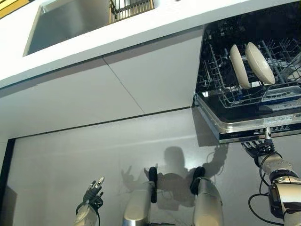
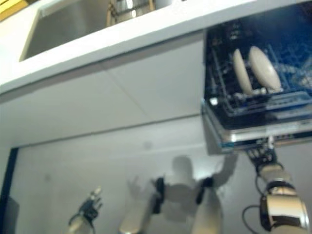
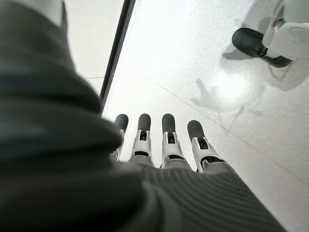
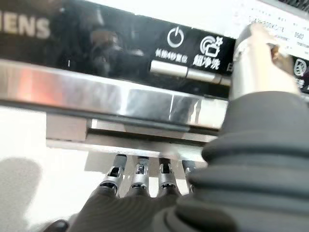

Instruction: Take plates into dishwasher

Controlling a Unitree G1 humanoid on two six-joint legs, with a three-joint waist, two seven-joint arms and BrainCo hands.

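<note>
Two plates stand on edge in the dishwasher rack, at the far right, above the lowered door. The right hand sits under the door's near edge, fingers straight and reaching beneath the lip, thumb against the control panel, grasping nothing. The left hand hangs low at the near left, fingers extended and released. Risk: lifting the door while the rack protrudes could jam it and rattle the plates; the thumb could press a button.
</note>
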